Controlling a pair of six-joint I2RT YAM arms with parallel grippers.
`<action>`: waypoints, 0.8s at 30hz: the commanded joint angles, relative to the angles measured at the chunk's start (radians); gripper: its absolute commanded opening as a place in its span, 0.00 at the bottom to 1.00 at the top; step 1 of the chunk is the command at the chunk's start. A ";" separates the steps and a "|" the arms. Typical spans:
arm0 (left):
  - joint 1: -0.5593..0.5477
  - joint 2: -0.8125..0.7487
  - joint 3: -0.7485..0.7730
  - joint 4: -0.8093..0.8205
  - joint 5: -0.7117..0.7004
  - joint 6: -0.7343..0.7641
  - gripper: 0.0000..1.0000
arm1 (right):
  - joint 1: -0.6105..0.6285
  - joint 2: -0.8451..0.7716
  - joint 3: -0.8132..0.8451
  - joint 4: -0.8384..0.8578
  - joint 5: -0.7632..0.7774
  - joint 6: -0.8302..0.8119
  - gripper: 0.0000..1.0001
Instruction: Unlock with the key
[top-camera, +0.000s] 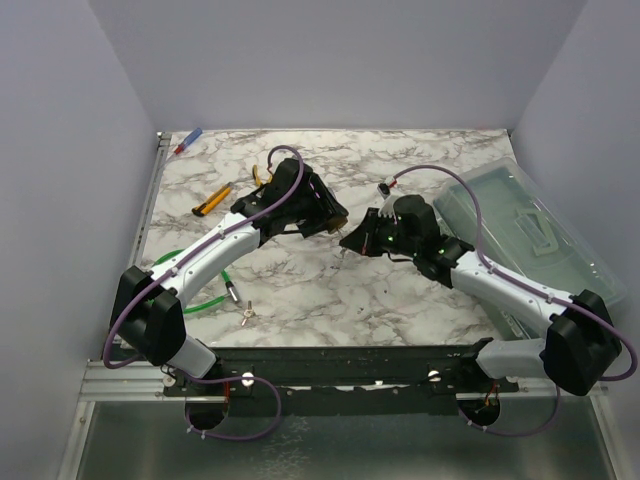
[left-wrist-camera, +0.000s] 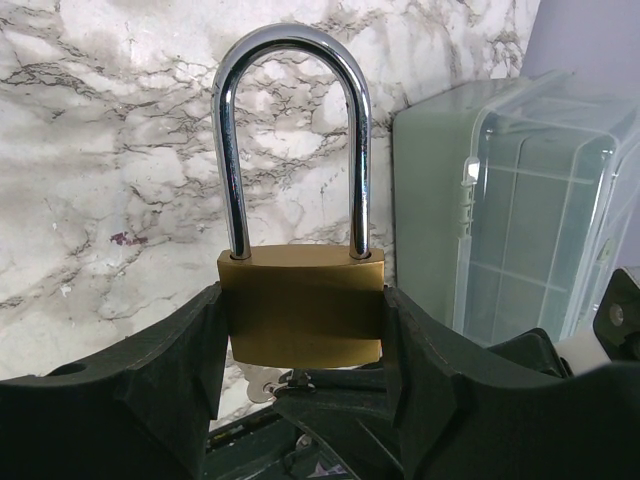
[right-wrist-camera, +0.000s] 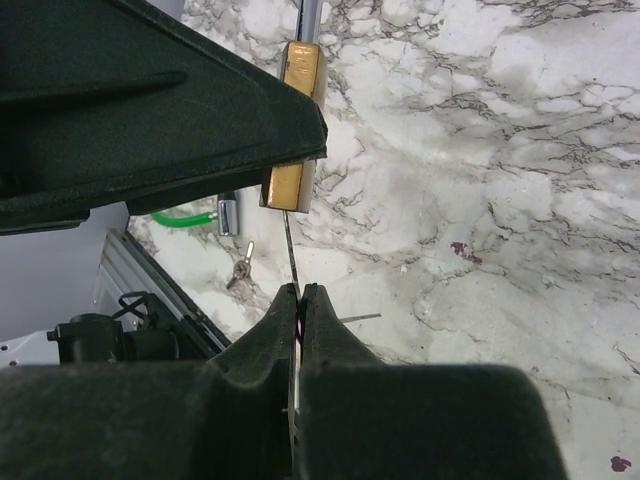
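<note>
**Padlock clamped on the left, key pinched on the right, both meeting mid-table**

The overhead view alone took in the whole marble table. It showed the left arm and right arm bent inward until their heads nearly met at the centre. A clear lidded box lay at the right edge. That view hid the task's things behind the black gripper housings.

The left wrist camera gave what the overhead could not. The left gripper stood partly spread, its two fingers pressed against the sides of the brass padlock and holding it upright above the marble. The steel shackle rose from the body, both legs seated in it. The clear box filled the right of that picture.

Only the right wrist camera showed the lock edge-on. The right gripper was fully closed, pinching the thin key. The key's blade ran up to the underside of the padlock. How far it sat in the keyway could not be told.

Smaller items lay on the table's left side. A green cable curved beside the left arm, and a spare key lay near it. In the overhead view alone, a yellow utility knife and a marker lay further back.
</note>
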 joint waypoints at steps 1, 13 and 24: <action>0.001 -0.043 -0.005 0.066 0.022 -0.026 0.00 | 0.003 0.014 0.050 0.001 0.028 -0.013 0.00; 0.001 -0.042 -0.012 0.075 0.022 -0.028 0.00 | 0.003 0.054 0.099 -0.054 0.052 0.021 0.00; 0.001 -0.050 -0.019 0.078 0.016 -0.020 0.00 | 0.003 0.053 0.133 -0.128 0.119 0.039 0.00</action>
